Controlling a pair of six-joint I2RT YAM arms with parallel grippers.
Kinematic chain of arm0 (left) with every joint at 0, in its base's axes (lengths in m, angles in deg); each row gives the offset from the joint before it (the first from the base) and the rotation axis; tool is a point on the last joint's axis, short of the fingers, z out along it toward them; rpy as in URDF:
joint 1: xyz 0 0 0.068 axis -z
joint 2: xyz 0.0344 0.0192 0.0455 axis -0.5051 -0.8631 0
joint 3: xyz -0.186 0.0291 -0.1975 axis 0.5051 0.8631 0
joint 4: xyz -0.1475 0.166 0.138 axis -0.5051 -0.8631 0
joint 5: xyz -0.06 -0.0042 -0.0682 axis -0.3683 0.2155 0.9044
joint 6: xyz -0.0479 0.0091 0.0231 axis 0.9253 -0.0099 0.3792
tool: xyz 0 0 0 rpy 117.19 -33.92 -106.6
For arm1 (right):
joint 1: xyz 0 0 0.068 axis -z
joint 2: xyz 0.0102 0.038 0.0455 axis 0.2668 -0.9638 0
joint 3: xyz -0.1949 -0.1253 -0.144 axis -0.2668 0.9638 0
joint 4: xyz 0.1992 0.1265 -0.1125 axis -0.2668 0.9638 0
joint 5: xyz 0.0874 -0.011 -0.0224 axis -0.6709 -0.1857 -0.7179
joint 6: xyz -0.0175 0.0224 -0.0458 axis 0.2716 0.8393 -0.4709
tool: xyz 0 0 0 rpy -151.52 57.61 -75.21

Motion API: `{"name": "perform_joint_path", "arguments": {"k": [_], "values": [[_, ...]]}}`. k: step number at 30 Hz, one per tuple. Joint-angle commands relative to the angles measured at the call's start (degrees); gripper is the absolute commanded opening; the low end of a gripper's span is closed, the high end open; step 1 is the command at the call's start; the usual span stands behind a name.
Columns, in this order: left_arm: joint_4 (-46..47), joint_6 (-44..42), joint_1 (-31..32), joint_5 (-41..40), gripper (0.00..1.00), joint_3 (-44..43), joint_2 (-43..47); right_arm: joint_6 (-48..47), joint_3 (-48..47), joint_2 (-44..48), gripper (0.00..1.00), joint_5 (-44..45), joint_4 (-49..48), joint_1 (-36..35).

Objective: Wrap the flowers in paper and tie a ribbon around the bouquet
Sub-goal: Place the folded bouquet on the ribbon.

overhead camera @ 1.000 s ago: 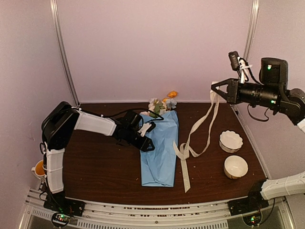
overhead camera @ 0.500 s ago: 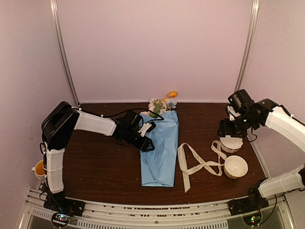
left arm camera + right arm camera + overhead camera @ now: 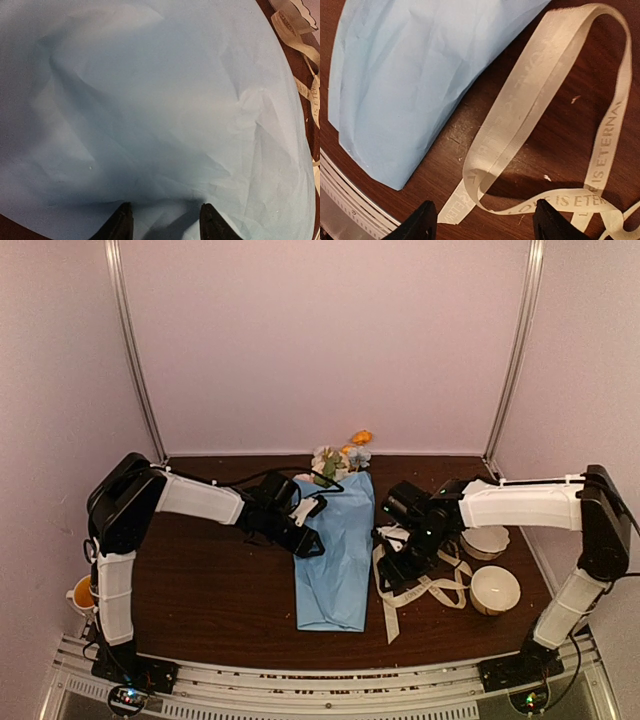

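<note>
The bouquet (image 3: 336, 560) lies lengthwise mid-table, a blue paper (image 3: 160, 100) roll with the flowers (image 3: 340, 456) poking out at its far end. My left gripper (image 3: 310, 543) sits at the roll's left edge. In the left wrist view its gripper (image 3: 166, 226) stands open, tips down on the paper, nothing pinched. The cream ribbon (image 3: 432, 590) lies in loose loops on the table right of the bouquet. My right gripper (image 3: 393, 575) hovers low over it, open. In the right wrist view the ribbon (image 3: 520, 125) curls between the spread fingers (image 3: 420, 224), next to the paper (image 3: 410, 85).
Two white bowls (image 3: 485, 537) (image 3: 495, 590) stand at the right, close in front of my right arm. An orange cup (image 3: 80, 592) sits off the table's left edge. The metal front rail (image 3: 350, 200) runs just past the bouquet's near end.
My right arm has swung down from high at the right to the table beside the bouquet. It opened and let go of the ribbon, which now lies on the table. The left arm is unmoved.
</note>
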Motion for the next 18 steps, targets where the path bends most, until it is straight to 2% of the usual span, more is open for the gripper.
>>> {"name": "perform_joint_path", "arguments": {"k": [1, 4, 7, 9, 11, 13, 18], "values": [[-5.13, -0.13, -0.43, -2.75, 0.49, 2.27, -4.49, -4.33, -1.39, -4.33, 0.68, -2.97, -1.3, -0.49], [-4.92, -0.09, -0.42, -2.79, 0.5, 2.31, -4.7, -5.31, -0.1, -7.39, 0.66, -7.97, -3.05, -0.78], [-4.79, -0.05, -0.43, -2.57, 0.5, 2.28, -4.98, -4.79, 1.17, -9.31, 0.59, -11.72, -4.57, -0.87], [-4.63, 0.01, -0.41, -2.41, 0.5, 2.31, -5.09, -4.04, 1.75, -9.5, 0.43, -10.18, -4.98, -1.02], [-4.68, -0.07, -0.43, -2.19, 0.5, 2.15, -5.3, -2.56, 2.33, -8.78, 0.17, -7.2, -5.21, -1.0], [-4.91, -0.22, -0.43, -2.09, 0.5, 2.04, -5.41, -1.45, 2.89, -6.73, 0.02, -6.07, -5.78, -0.96], [-4.86, -0.31, -0.43, -1.92, 0.5, 2.04, -5.69, -0.49, 1.81, -1.1, 0.0, -7.88, -3.97, -1.09]]}}
